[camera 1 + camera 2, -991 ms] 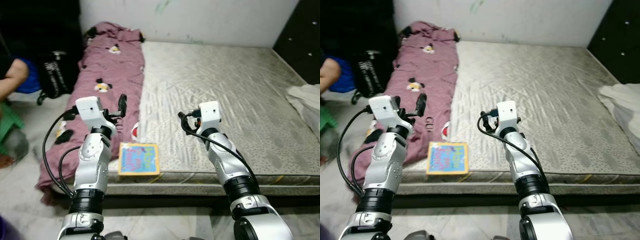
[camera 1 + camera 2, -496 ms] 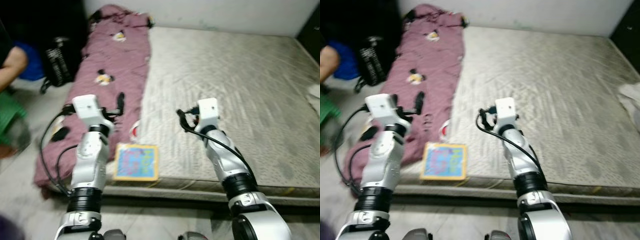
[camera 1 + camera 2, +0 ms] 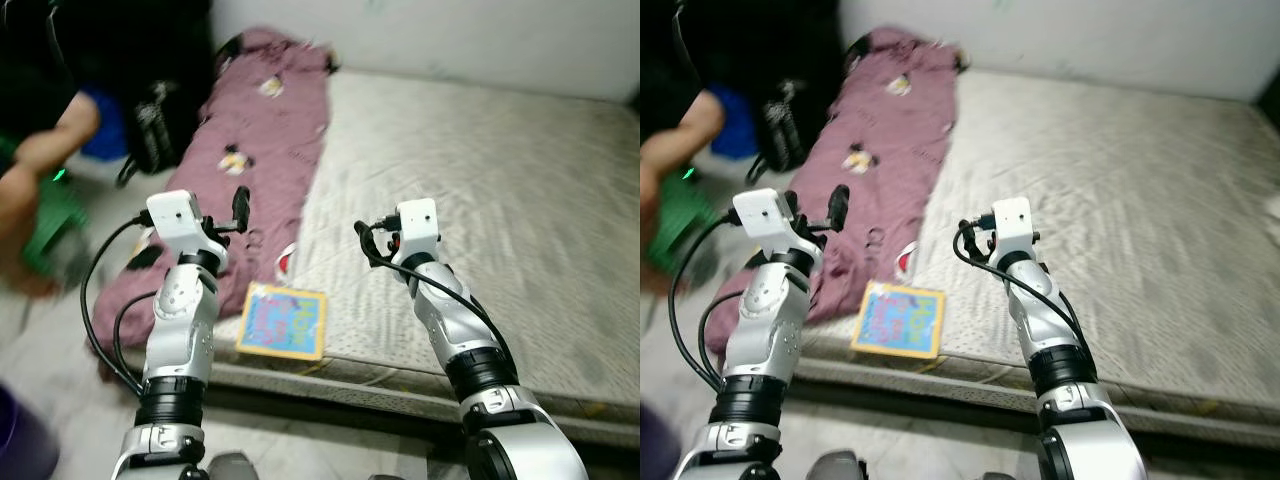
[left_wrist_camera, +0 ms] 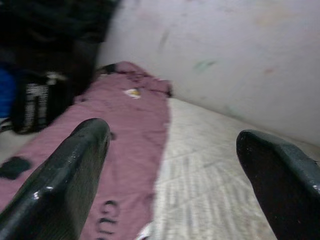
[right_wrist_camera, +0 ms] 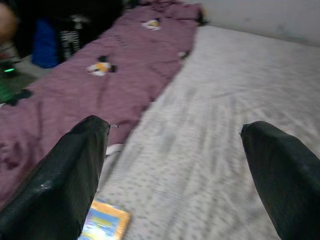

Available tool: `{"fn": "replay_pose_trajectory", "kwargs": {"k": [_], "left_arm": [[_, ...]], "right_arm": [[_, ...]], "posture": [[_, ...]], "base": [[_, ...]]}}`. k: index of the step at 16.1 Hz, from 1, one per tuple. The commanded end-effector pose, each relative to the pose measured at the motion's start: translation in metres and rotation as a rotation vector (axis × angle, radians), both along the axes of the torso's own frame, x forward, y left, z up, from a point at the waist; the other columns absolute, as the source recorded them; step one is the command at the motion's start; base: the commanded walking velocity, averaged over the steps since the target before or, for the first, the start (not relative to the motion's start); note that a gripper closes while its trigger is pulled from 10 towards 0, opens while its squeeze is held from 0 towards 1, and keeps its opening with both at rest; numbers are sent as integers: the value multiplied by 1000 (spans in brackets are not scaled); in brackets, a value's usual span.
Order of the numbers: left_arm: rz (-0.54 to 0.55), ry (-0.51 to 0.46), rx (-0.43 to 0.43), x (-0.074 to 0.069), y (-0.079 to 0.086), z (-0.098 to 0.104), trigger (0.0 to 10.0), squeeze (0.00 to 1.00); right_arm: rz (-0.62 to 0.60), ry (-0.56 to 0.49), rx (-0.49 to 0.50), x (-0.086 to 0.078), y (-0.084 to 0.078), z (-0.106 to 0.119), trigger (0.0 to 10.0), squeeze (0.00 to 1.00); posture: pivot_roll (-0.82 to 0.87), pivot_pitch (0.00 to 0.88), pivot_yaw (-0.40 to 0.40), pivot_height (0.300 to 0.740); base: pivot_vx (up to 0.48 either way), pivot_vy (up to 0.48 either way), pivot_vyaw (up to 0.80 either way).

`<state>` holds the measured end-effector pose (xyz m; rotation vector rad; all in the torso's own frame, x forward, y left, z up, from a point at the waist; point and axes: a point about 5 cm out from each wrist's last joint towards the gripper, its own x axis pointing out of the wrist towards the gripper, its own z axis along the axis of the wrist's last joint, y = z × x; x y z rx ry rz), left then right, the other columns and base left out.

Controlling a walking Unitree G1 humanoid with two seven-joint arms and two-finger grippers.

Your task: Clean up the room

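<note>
A maroon blanket (image 3: 270, 130) with cartoon prints lies along the left side of a grey mattress (image 3: 500, 180). A colourful picture book (image 3: 283, 321) lies flat at the mattress's front edge, beside the blanket's lower end. My left gripper (image 3: 238, 208) is raised over the blanket's near part, open and holding nothing; its fingers (image 4: 75, 170) stand wide apart. My right gripper (image 3: 372, 238) hangs over the mattress to the right of the book, also open and empty, fingers (image 5: 75, 165) spread. The right wrist view catches a corner of the book (image 5: 107, 222).
A person's arm (image 3: 40, 160) reaches in at the left above a green stool (image 3: 45, 215). A black bag (image 3: 155, 125) and a blue item (image 3: 105, 135) stand on the floor by the blanket. A pale wall (image 3: 450, 35) backs the mattress.
The camera has swung left, so the whole scene has shifted right and tilted. The person's arm has come further into view. Both arms have shifted a little, grippers still open.
</note>
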<state>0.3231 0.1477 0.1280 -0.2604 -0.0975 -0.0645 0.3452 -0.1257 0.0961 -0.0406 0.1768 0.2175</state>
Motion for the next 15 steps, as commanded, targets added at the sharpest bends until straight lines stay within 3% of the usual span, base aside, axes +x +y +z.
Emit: {"fn": "replay_pose_trajectory", "kwargs": {"k": [1, 7, 15], "left_arm": [[-29, -15, 5, 1, -8, 4, 10000, 0], [-29, -14, 5, 1, -7, 4, 10000, 0], [-16, 10, -7, 1, -7, 1, 10000, 0]], "right_arm": [[-17, 2, -5, 2, -7, 2, 10000, 0], [-15, 1, -6, 2, -7, 2, 10000, 0], [-22, 23, -6, 2, -8, -1, 10000, 0]], "posture": [[-9, 0, -35, 740], [-10, 0, -35, 740], [-8, 0, -35, 740]], "base": [[300, 0, -431], [303, 0, 0], [0, 0, 0]]}}
